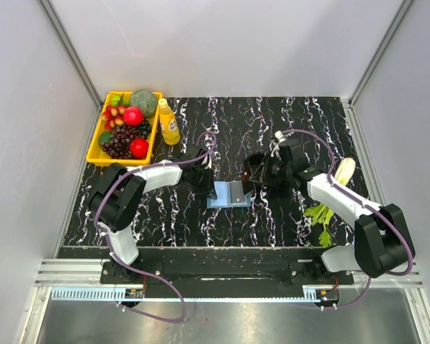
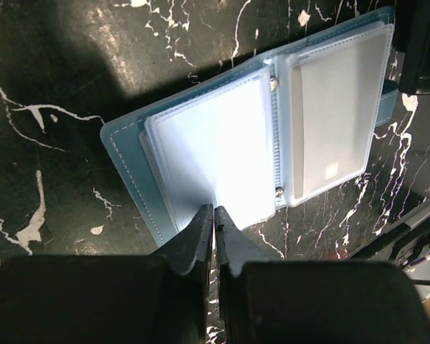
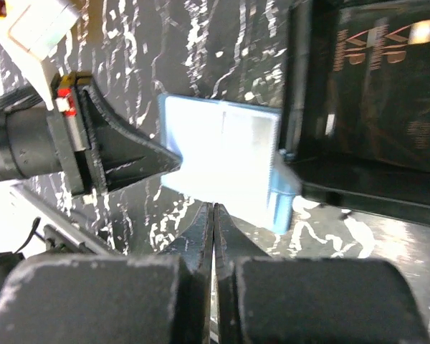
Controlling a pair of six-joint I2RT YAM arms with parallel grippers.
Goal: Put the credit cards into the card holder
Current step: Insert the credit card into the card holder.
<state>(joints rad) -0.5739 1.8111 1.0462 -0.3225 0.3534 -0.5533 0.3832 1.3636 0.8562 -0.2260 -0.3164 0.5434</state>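
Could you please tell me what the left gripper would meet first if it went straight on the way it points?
Probably the card holder: the left gripper, jaws together, aims at the near edge of its open inside, seemingly touching it.

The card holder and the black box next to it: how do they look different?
The card holder is light blue, while the black box is dark all over. The card holder lies open and flat, showing clear plastic pockets. The black box shows no pockets, only "VIP" lettering. Both sit side by side on the black marbled table.
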